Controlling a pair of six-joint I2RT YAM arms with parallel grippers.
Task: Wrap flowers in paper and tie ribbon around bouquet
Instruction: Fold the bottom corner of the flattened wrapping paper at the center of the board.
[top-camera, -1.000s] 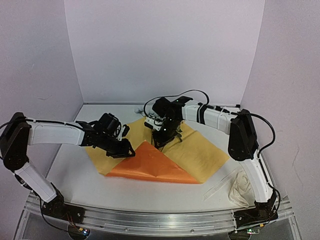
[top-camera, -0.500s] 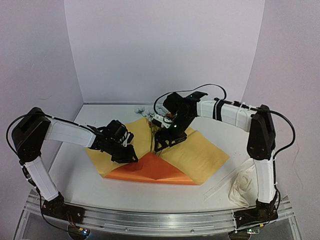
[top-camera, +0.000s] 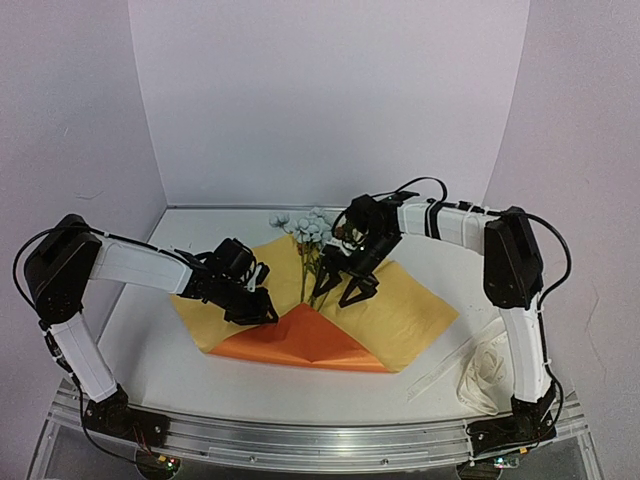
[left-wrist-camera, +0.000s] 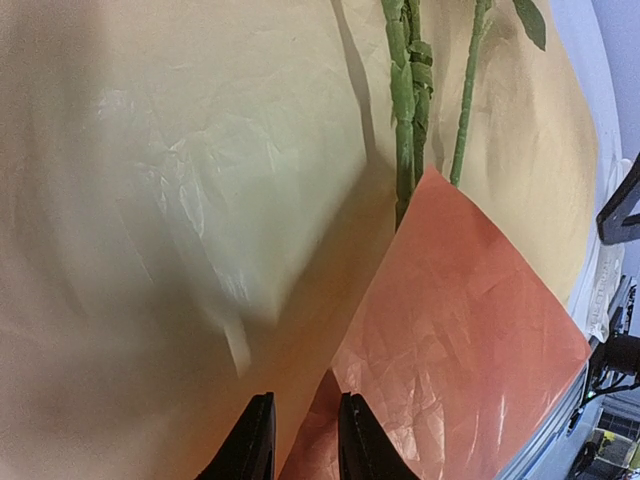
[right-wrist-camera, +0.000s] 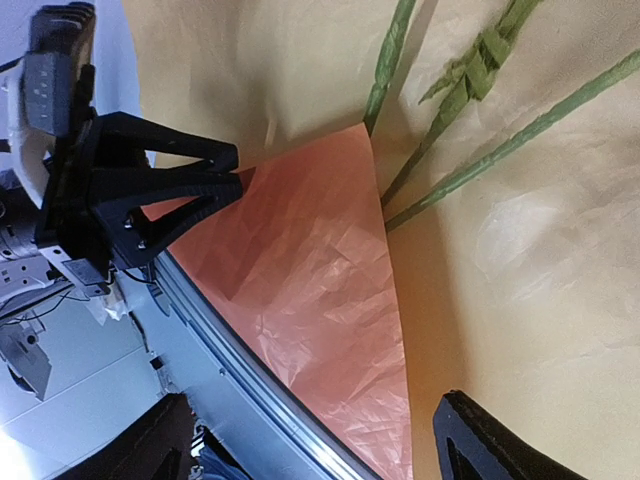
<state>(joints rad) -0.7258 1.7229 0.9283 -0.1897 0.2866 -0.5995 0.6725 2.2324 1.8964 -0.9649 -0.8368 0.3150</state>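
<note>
The paper (top-camera: 400, 310) lies yellow face up, its near corner folded over into an orange flap (top-camera: 305, 340). The flowers (top-camera: 305, 227) lie on it, blooms past the far edge, green stems (left-wrist-camera: 405, 120) ending at the flap's tip. My left gripper (top-camera: 262, 312) is shut on the flap's left edge; orange paper shows between its narrow fingers (left-wrist-camera: 303, 405). My right gripper (top-camera: 343, 290) hangs open just above the yellow sheet (right-wrist-camera: 520, 250), right of the stems (right-wrist-camera: 470, 80), with nothing in it (right-wrist-camera: 320, 450). The ribbon (top-camera: 485, 378) lies heaped at the near right.
White walls close the table at the back and on both sides. A metal rail (top-camera: 300, 440) runs along the near edge, just below the orange flap. The right arm's base (top-camera: 510, 430) stands next to the ribbon heap.
My right gripper has opened, let go of the flowers and drawn back to the right. The flowers now lie on the paper. My left gripper has stayed on the flap.
</note>
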